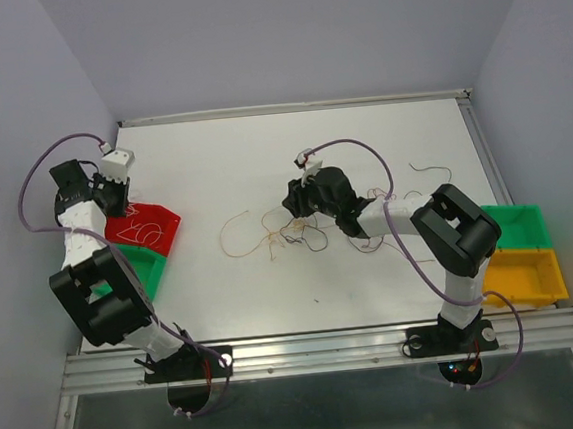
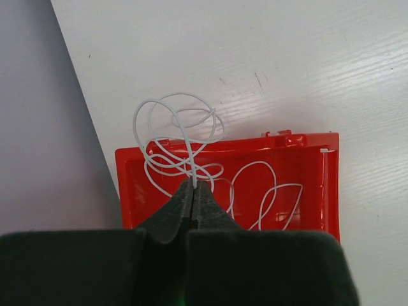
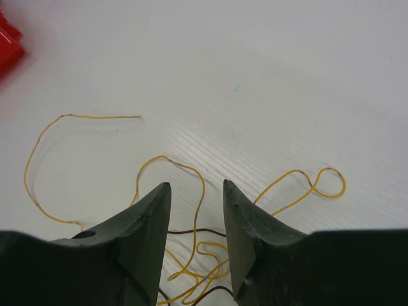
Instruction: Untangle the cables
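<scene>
— What's the counter (image 1: 360,138) like?
— White, faintly ribbed. In the middle lies a tangle of cables (image 1: 293,236), yellow and dark brown strands crossing each other. One yellow cable (image 3: 102,116) curves loose to its left.
— Anything lying apart?
— A lone dark cable (image 1: 433,169) toward the far right, well away from the tangle.
— And the left edge?
— A red bin (image 1: 167,223) with a green bin (image 1: 148,272) just nearer, touching. A white wire (image 2: 189,150) coils in the red one, and one loop reaches past its rim.
</scene>
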You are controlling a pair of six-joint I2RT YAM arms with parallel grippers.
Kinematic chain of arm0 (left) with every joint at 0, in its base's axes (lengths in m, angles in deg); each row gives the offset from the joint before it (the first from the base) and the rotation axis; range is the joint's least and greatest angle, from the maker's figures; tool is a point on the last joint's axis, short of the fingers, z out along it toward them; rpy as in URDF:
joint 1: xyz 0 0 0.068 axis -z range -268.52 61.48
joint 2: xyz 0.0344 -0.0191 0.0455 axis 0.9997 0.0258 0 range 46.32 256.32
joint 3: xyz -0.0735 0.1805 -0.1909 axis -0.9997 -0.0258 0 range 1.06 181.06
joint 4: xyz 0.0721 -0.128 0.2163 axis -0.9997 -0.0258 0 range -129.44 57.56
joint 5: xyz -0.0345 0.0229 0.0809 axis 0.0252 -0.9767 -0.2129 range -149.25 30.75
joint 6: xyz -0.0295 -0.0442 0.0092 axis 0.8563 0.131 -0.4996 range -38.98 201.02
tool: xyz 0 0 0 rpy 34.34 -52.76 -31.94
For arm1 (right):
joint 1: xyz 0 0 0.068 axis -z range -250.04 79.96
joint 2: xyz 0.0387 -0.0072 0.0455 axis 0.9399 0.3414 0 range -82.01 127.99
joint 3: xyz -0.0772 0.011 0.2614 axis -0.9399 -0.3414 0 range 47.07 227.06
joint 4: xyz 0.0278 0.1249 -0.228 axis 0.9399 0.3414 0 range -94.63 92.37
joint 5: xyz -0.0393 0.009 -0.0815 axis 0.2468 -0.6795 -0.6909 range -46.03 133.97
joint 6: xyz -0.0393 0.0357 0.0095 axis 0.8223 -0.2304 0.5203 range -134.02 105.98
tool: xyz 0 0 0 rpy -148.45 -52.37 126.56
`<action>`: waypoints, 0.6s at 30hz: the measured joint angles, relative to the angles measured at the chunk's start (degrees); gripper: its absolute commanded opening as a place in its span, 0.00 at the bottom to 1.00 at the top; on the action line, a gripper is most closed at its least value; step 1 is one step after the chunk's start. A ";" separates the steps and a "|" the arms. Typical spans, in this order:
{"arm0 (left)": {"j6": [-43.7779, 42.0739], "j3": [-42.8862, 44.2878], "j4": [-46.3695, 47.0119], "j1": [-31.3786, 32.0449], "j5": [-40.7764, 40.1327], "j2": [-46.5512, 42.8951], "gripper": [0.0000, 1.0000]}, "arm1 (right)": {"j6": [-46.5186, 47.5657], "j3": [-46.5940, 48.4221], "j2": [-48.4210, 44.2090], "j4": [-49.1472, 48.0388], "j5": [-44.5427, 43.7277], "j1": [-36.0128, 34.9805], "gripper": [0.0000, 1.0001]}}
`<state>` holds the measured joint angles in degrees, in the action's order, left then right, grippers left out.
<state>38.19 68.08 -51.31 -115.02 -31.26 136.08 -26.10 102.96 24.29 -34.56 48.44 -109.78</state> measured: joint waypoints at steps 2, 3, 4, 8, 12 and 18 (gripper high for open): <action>-0.70 -1.11 0.11 -0.07 -0.94 -1.88 0.00 | -0.24 -0.17 0.00 -0.66 0.15 0.00 0.45; -0.94 -2.03 0.35 -0.26 -1.38 -3.32 0.00 | -0.35 -0.22 0.00 -0.70 0.24 0.00 0.45; -1.25 -3.21 0.48 -0.26 -1.92 -4.90 0.02 | -0.37 -0.24 0.00 -0.74 0.31 0.00 0.45; -2.64 -7.52 0.59 -0.24 -4.09 -11.43 0.03 | -0.39 -0.24 0.00 -1.20 0.52 0.00 0.45; -4.28 -8.83 0.68 -0.31 -5.97 -11.91 0.06 | -0.42 -0.24 0.00 -1.44 0.55 0.00 0.45; -6.10 -11.10 0.37 -0.59 -7.13 -9.86 0.40 | -0.61 -0.24 0.00 -1.64 0.74 0.02 0.45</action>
<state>32.09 56.98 -50.94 -115.61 -38.38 126.22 -26.71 102.72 24.29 -36.20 49.18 -109.76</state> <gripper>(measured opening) 0.342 0.451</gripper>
